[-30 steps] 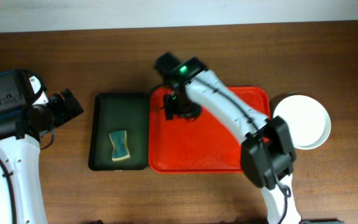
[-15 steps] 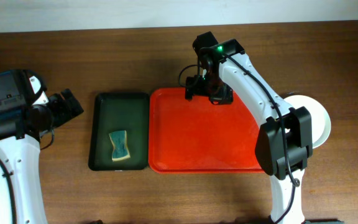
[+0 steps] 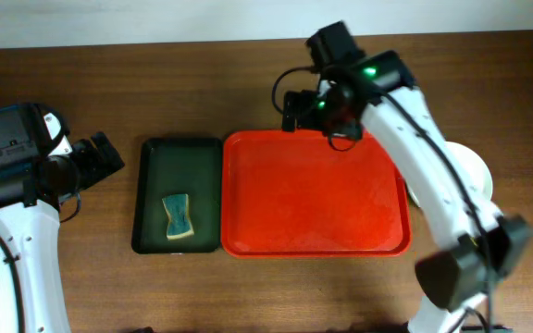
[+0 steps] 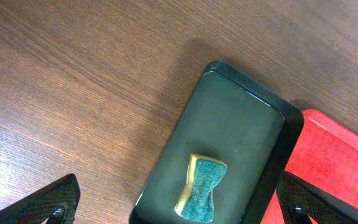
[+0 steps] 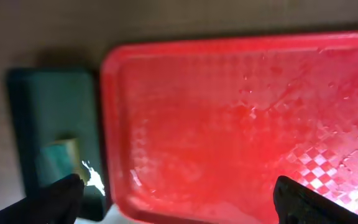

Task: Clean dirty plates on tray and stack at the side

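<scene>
The red tray (image 3: 313, 199) lies mid-table with no plates on it; it also fills the right wrist view (image 5: 241, 112), where its surface looks glossy. The plates show only as a white round top (image 3: 477, 176) to the right of the tray, partly hidden by my right arm; the mint and blue ones cannot be seen. My right gripper (image 3: 315, 113) is open and empty, above the tray's far edge (image 5: 179, 199). My left gripper (image 3: 100, 157) is open and empty, left of the green tray (image 4: 179, 202).
A dark green tray (image 3: 179, 185) lies against the red tray's left side and holds a green-and-yellow sponge (image 3: 179, 215). Both show in the left wrist view, the tray (image 4: 235, 124) and the sponge (image 4: 202, 190). Brown wooden table all around.
My right gripper has moved from over the red tray's far left corner to the right and back, past the far edge. My right arm now covers part of the plates. The left arm has not moved.
</scene>
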Robot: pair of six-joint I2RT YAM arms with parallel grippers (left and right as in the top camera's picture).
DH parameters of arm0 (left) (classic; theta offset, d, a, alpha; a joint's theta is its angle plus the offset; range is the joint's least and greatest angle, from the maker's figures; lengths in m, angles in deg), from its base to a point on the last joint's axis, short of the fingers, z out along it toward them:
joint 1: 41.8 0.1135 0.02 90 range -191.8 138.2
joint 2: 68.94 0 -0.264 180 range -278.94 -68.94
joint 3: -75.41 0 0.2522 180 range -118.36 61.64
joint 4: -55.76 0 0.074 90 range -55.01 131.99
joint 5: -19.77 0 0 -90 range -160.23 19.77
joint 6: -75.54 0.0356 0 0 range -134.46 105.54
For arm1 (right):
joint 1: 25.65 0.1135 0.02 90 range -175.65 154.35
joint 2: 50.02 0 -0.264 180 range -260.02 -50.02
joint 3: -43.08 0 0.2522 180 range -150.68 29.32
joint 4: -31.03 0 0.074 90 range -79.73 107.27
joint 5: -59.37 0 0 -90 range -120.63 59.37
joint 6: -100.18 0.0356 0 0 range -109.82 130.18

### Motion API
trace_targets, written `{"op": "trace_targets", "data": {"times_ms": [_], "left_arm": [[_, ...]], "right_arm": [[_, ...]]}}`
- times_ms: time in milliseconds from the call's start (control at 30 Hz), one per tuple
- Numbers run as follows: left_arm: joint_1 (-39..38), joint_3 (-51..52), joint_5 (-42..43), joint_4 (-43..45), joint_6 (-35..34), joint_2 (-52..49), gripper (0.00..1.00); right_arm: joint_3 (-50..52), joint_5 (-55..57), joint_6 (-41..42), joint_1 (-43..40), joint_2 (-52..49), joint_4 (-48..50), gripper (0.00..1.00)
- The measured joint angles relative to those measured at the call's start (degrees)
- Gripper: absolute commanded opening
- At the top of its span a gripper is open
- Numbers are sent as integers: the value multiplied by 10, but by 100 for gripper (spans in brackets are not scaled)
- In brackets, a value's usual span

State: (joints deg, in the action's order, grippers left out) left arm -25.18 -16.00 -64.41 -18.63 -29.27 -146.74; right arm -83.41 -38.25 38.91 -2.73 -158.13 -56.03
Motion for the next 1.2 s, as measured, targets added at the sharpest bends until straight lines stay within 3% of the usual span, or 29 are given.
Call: {"op": "trace_targets", "data": {"times_ms": [300,667,800,1033,1100,1200], "left_arm": [[0,0,0,0,0,0,99],[0,0,0,0,0,0,99],[0,0,0,0,0,0,99],[0,0,0,0,0,0,99],[0,0,0,0,0,0,99],[0,0,0,1,0,0,99]], "right_arm": [[-2,6,-1,0,271,0,99],[31,142,-2,-3,552,-16,98],[155,148,-2,-31,702,2,98],[471,153,-2,-117,960,155,98],[570,153,-2,-134,1010,244,98],[730,153,-2,-150,1057,475,99]]}}
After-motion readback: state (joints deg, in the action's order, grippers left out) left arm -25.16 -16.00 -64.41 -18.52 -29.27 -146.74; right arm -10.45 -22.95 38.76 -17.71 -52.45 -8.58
